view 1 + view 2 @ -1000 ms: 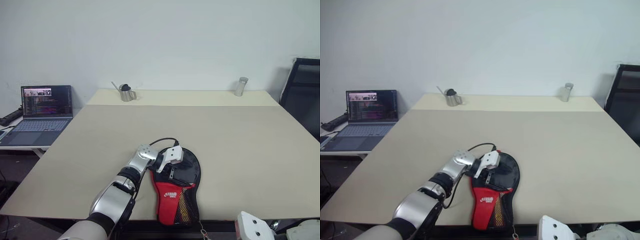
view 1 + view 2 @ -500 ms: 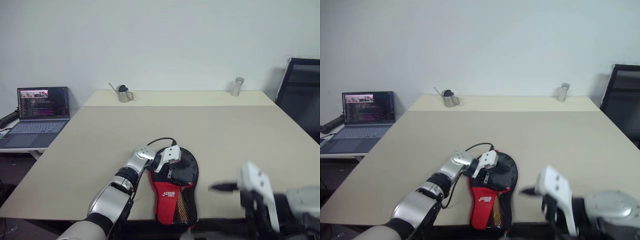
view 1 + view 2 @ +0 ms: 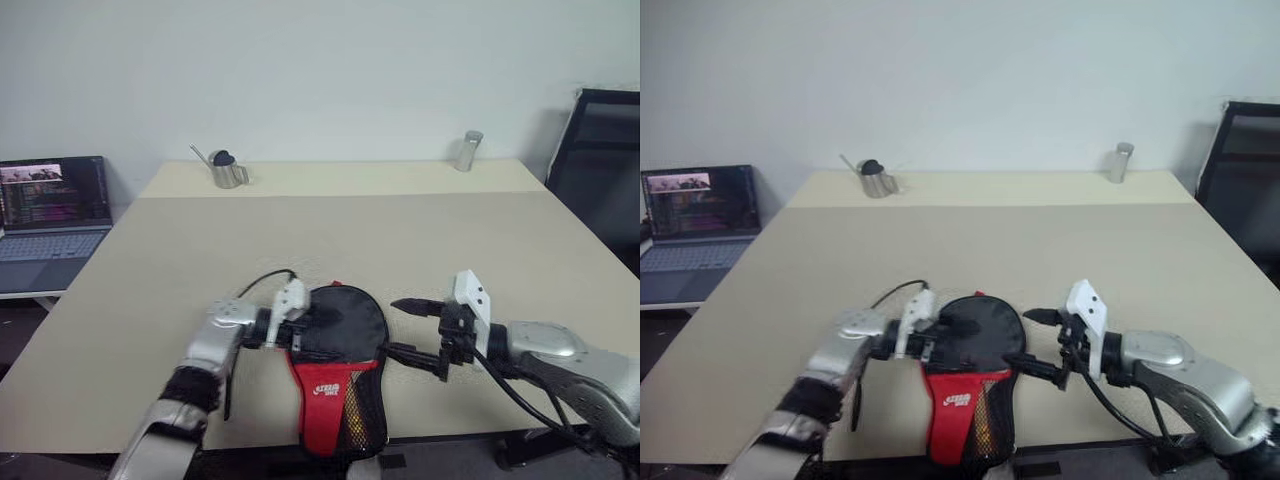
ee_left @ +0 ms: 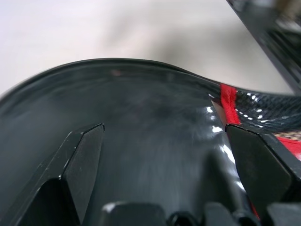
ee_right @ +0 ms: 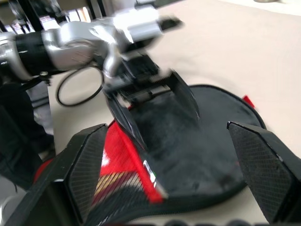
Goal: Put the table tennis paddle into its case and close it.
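Case (image 3: 335, 345) lies flat at table's (image 3: 200, 250) near edge, about mid-width, red narrow end hanging over that edge. L gripper (image 3: 306, 327) fingers spread, over case's black head from its left side. R gripper (image 3: 402, 328) fingers spread wide, at case's right edge, not touching it.

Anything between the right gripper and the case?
Nothing visible. The right gripper, fingers open, sits at the right edge of the case, one fingertip over it. The left gripper, also open, is over the case's opposite side, not in the path.
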You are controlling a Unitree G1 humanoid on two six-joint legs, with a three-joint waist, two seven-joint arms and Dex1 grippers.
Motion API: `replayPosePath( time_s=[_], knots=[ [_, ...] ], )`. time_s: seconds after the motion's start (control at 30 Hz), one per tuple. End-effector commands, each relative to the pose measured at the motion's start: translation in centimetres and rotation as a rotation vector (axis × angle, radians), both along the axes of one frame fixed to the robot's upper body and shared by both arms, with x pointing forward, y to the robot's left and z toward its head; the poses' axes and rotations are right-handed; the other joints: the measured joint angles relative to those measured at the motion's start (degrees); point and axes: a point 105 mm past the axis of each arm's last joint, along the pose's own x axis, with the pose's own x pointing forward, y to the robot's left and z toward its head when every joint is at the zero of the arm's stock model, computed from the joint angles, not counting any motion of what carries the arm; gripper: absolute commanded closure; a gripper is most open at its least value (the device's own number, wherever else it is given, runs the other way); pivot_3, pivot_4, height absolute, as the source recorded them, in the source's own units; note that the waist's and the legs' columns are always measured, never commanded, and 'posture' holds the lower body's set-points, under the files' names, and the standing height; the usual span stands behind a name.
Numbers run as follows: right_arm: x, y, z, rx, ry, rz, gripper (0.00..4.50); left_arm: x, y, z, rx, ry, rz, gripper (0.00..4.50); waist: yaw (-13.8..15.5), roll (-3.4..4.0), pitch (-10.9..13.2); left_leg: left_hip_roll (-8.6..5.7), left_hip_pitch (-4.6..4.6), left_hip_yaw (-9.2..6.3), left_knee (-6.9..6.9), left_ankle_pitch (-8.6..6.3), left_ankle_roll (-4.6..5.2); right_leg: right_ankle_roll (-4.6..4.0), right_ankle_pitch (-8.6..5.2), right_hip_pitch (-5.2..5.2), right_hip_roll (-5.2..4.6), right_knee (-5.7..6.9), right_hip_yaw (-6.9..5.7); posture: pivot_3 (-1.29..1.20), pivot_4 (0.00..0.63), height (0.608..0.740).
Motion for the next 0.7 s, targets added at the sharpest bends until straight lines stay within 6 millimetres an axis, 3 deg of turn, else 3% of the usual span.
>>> replayPosePath(
  time_s=[0.03, 0.2, 0.3, 0.5, 0.6, 0.7],
  knots=[
    [1.5, 0.2, 0.4, 0.004, -0.054, 0.050, 0.04, -1.3, 2.0, 3.3, -0.053, -0.062, 0.126, 0.00, 0.03, 0.10, 0.09, 0.00, -0.04, 0.00, 0.00, 0.00, 0.00, 0.00, 0.00, -0.08, 0.00, 0.04, -0.01, 0.00, 0.150, 0.740],
    [4.0, 0.0, 0.5, -0.012, -0.075, 0.075, 0.04, -2.9, 4.7, 3.2, -0.063, -0.069, 0.323, 0.00, 0.34, 0.28, 0.23, -0.03, -0.04, 0.07, 0.08, 0.02, -0.03, -0.01, 0.01, -0.09, -0.04, 0.09, 0.07, 0.00, 0.150, 0.740],
    [5.8, -1.9, 1.0, -0.039, -0.103, 0.047, 0.04, -3.5, 4.4, 3.0, -0.083, -0.080, 0.396, 0.00, 0.67, 0.29, 0.28, -0.09, -0.05, 0.11, 0.13, 0.03, -0.05, -0.02, 0.03, -0.09, -0.22, 0.11, 0.11, 0.00, 0.150, 0.740],
    [8.3, -4.8, 2.2, -0.077, -0.151, -0.043, 0.04, -1.5, 4.2, 3.0, -0.087, -0.165, 0.494, 0.00, 1.35, 0.30, 0.28, -0.11, -0.12, 0.16, 0.35, 0.03, -0.05, -0.10, 0.10, -0.10, -0.23, 0.14, 0.14, 0.00, 0.150, 0.740],
    [8.6, -5.1, 2.5, -0.080, -0.164, -0.063, 0.04, -0.8, 4.0, 1.6, -0.061, -0.174, 0.510, 0.00, 1.40, 0.32, 0.29, -0.09, -0.11, 0.20, 0.46, 0.03, -0.05, -0.13, 0.13, -0.10, -0.19, 0.20, 0.17, 0.00, 0.150, 0.740],
    [8.5, -5.1, 2.7, -0.103, -0.165, -0.063, 0.04, -0.5, 3.5, 1.5, -0.086, -0.169, 0.511, 0.00, 1.33, 0.33, 0.30, -0.08, -0.14, 0.31, 0.47, 0.02, -0.04, -0.41, 0.30, -0.17, -0.18, 0.20, 0.26, 0.00, 0.150, 0.740]
  ],
)
